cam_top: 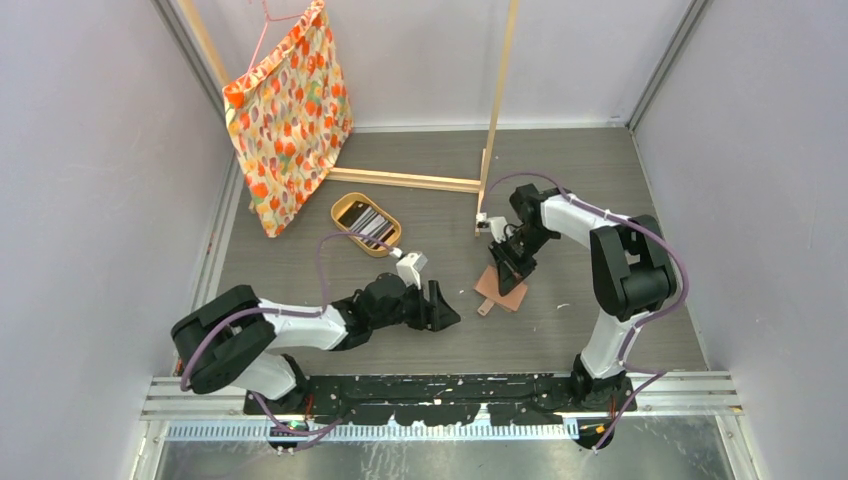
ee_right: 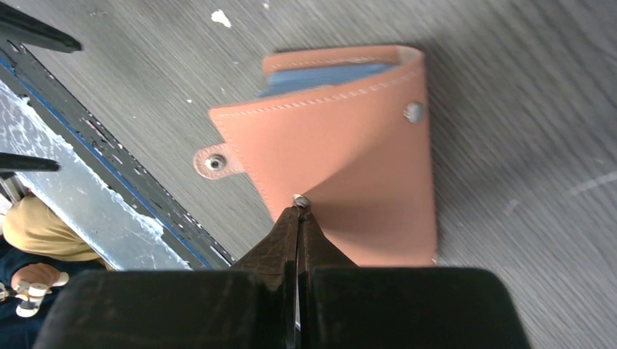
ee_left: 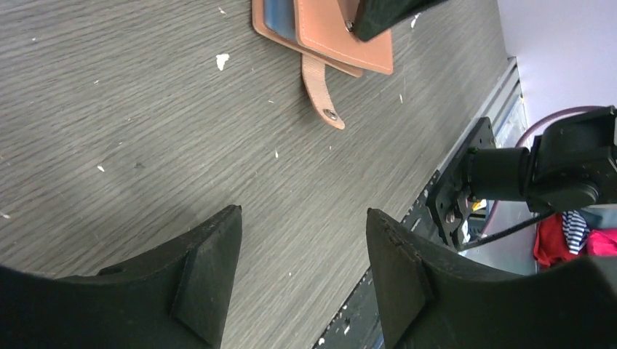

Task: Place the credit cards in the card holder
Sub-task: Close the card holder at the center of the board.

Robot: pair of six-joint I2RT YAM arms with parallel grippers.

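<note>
The card holder (ee_right: pixel 349 167) lies on the table (cam_top: pixel 600 200), cover partly raised, a blue card edge (ee_right: pixel 327 76) visible inside, and its snap tab (ee_right: pixel 215 161) flat on the table beside it. The right fingers (ee_right: pixel 287 233) are pressed together, tips against the cover's edge; whether leather sits between them cannot be told. The left fingers (ee_left: pixel 207 276) stand spread, nothing between them, near the card holder on its tab side. Further credit cards (cam_top: pixel 375 225) sit in an oval tray (cam_top: pixel 345 205) well apart from the card holder, beyond the left fingers.
</note>
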